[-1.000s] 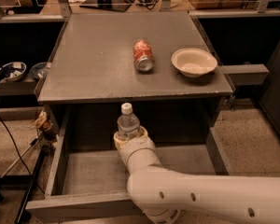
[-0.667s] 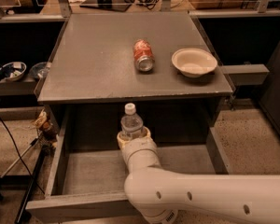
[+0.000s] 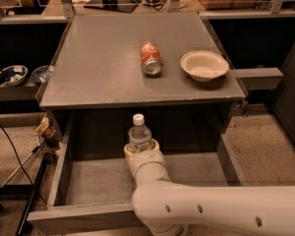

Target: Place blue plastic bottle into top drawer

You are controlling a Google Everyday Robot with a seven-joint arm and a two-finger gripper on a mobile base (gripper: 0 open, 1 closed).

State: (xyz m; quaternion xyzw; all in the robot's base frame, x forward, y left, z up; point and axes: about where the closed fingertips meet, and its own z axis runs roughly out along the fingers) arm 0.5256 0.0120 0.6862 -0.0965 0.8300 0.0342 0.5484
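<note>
Far left, at about 9 o'clock from the bench [image 3: 98,63], two small dishes [image 3: 12,74] sit on a dark shelf (what they hold is too dim to read). The grey bench top fills the upper middle of the view. Below it, the top drawer [image 3: 59,178] stands pulled out toward the camera.

In the drawer's back half, near its middle, the blue plastic bottle [image 3: 139,135] stands upright: white cap at 12 o'clock, clear body, pale label. The pincer [image 3: 141,150] is clamped on the bottle's lower part, with cream-coloured tips showing at 9 and 3 o'clock of it. The bottle's foot is hidden behind the wrist, so it may be resting on the drawer floor or held just clear of it.

On the bench, at 12 o'clock from the bottle, a red soda can [image 3: 151,58] lies on its side, one end facing the camera. At 3 o'clock from the can, near but apart, a cream bowl [image 3: 204,65] sits upright close to the bench's right edge.

The white arm [image 3: 211,210] drops from the pincer toward 6 o'clock, then runs off the frame at about 4 o'clock.
</note>
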